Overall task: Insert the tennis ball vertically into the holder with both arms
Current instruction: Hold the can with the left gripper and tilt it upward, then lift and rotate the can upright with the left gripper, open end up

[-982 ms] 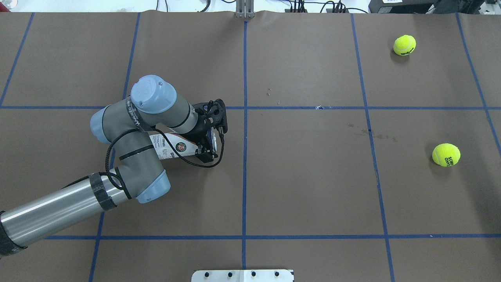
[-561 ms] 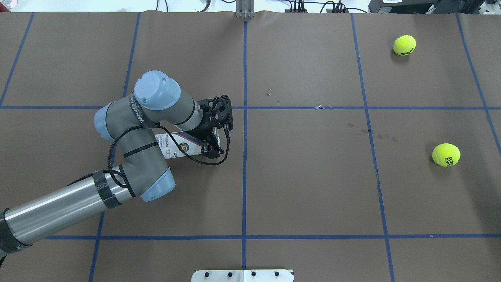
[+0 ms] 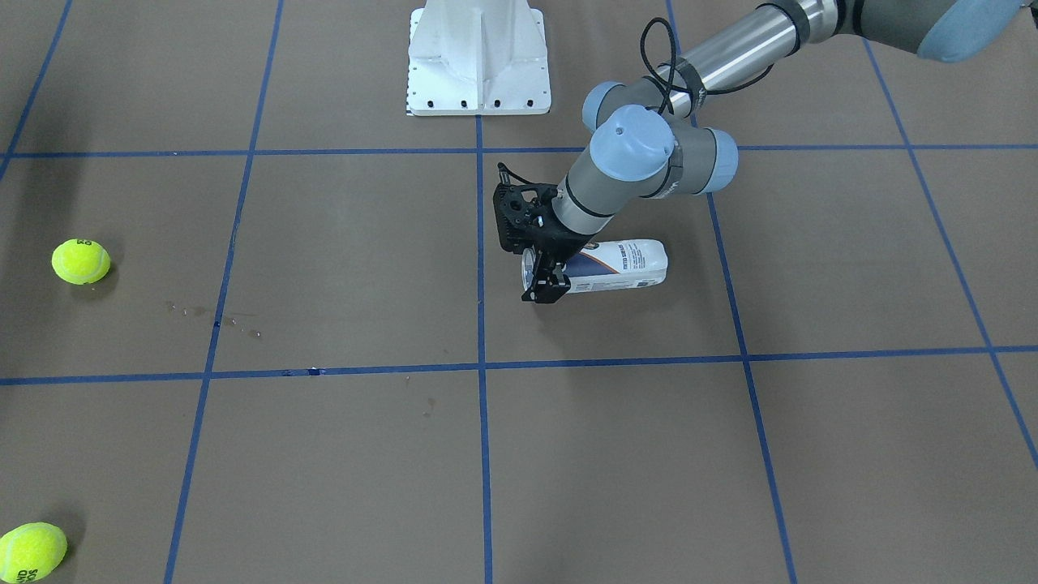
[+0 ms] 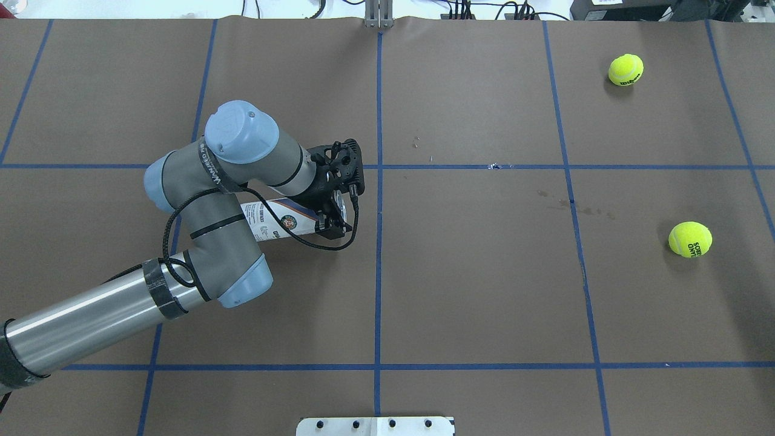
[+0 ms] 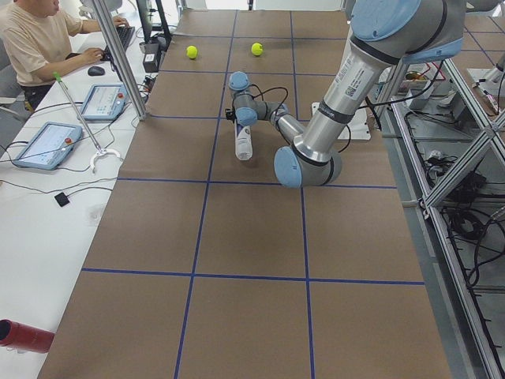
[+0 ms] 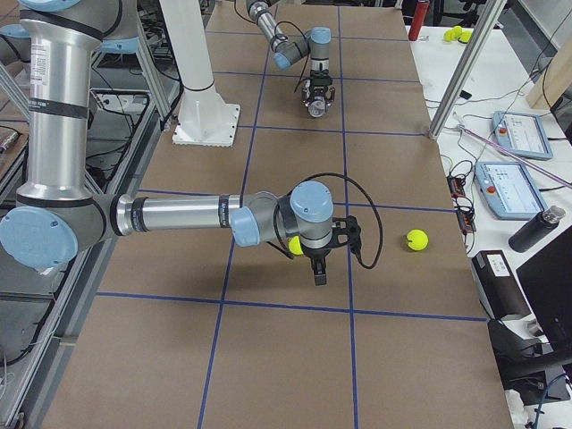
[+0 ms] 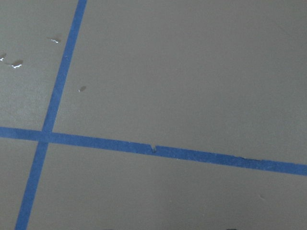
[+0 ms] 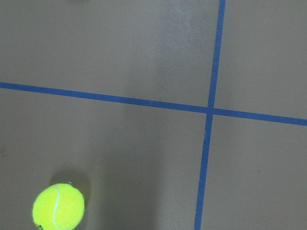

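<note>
Holder [image 4: 280,221] lies on its side, one end clamped in the left end effector [image 4: 332,215].

Yellow tennis ball [image 8: 58,206], blue tape cross [image 8: 209,111]

left hand [image 3: 540,274] clamped, right hand [image 6: 320,273] high

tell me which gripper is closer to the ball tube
Left. The left gripper grips the holder at its end; the right gripper is far off on the other side, hovering near a tennis ball.
</note>
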